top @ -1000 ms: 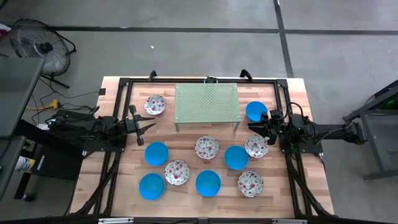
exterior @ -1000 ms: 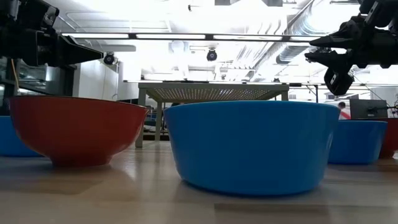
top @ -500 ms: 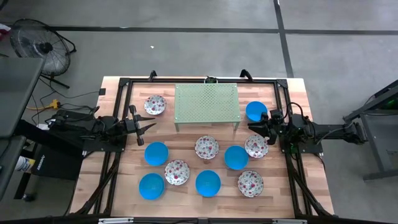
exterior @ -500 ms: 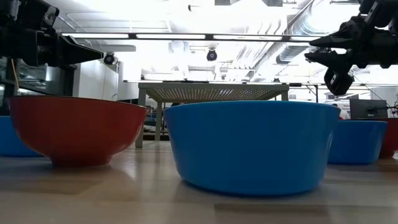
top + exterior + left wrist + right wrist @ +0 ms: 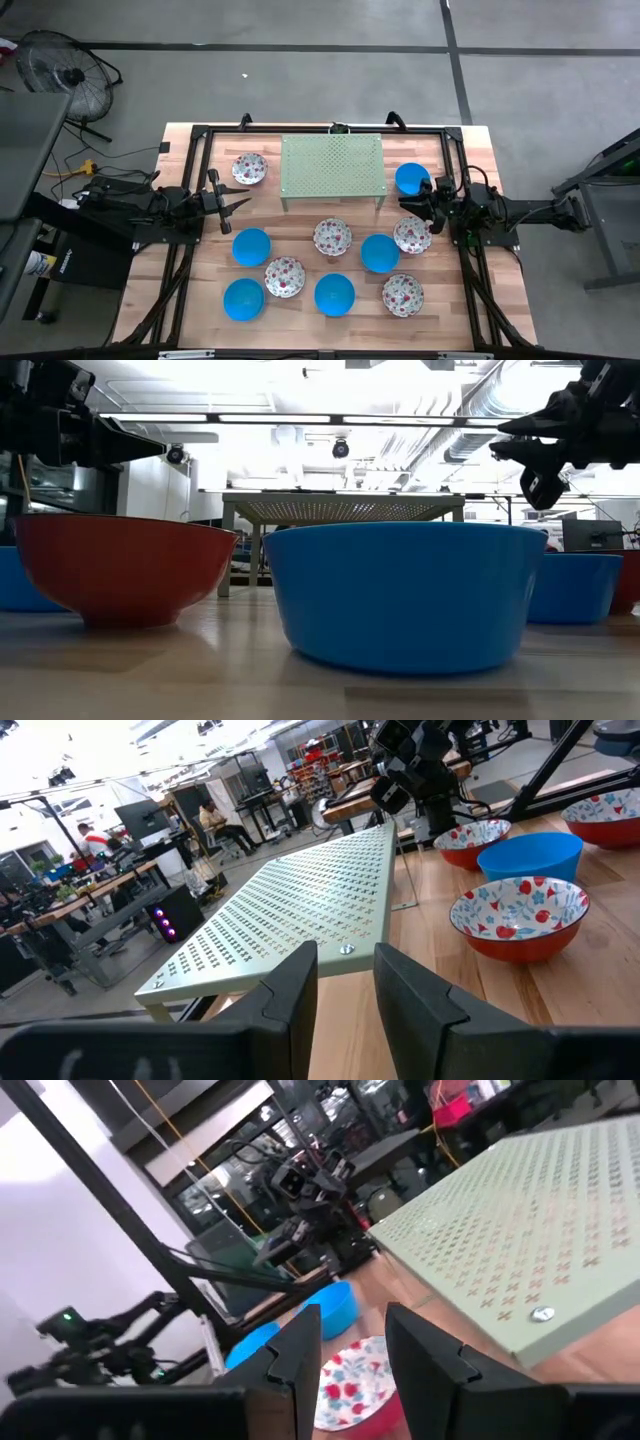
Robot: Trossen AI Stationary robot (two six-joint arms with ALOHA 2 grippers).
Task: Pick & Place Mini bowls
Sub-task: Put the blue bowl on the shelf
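Observation:
Ten mini bowls sit upright on the wooden table. Five are blue, such as one (image 5: pixel 411 178) by the stand's right end and one (image 5: pixel 252 246) left of centre. Five are white with red floral speckle, such as one (image 5: pixel 249 168) left of the stand and one (image 5: pixel 412 235) at the right. My left gripper (image 5: pixel 243 203) hovers open above the table, between the far-left floral bowl and the blue bowl, pointing right. My right gripper (image 5: pixel 404 205) hovers open between the far-right blue bowl and the floral bowl, pointing left. Neither gripper touches anything.
The green perforated stand (image 5: pixel 333 167) stands on thin legs at the table's far middle, between the two grippers. A black frame (image 5: pixel 199 135) runs along the table's edges. Bare wood lies under the left gripper and along the near edge.

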